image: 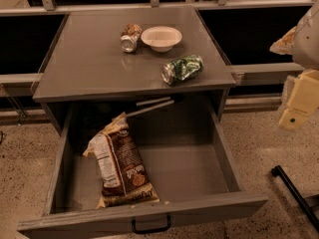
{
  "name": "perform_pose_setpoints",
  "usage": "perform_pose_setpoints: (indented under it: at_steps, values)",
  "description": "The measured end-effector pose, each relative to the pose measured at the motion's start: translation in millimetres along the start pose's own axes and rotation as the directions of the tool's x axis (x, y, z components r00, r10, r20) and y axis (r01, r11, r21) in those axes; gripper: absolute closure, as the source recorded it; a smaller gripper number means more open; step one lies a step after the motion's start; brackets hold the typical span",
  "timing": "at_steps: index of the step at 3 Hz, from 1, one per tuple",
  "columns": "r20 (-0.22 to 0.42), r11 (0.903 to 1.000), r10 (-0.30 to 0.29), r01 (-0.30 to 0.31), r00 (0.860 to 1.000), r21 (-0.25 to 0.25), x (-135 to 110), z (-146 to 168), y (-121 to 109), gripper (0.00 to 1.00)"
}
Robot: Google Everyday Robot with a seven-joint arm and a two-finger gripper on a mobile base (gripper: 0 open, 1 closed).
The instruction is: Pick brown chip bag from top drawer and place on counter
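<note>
The brown chip bag (119,166) lies in the left part of the open top drawer (199,173), its top leaning toward the back and its white label panel facing left. The drawer is pulled far out, and its black handle (151,227) is at the front. The grey counter (89,59) is right above it. My gripper (297,106) hangs at the right edge of the view, beside the cabinet, above the floor and well away from the bag. It holds nothing that I can see.
On the counter stand a white bowl (161,38), a crushed silver-brown can (130,38) to its left and a crushed green can (182,68) near the front right. A black bar (294,193) lies on the floor at the right.
</note>
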State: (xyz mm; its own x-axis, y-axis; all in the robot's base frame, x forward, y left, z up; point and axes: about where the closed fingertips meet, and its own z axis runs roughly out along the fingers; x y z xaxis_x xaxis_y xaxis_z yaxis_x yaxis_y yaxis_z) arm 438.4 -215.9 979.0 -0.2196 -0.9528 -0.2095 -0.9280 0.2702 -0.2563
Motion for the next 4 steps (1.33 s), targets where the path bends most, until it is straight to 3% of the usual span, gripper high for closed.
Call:
perform_pose_setpoints:
  at_steps: [1,2,3,4]
  values:
    - [0.004,1.0000,0.006,-0.006,1.000,-0.001,-1.3,3.5,0.9,0.00]
    - [0.031,0.9984,0.055,-0.055,0.998,-0.016,-12.4,33.1,9.0,0.00]
    - [0.037,0.9914,0.092,-0.088,0.995,-0.097,-29.2,91.8,47.9,0.00]
    - [0.052,0.9918,0.083,-0.078,0.995,-0.101,-36.2,91.9,47.5,0.00]
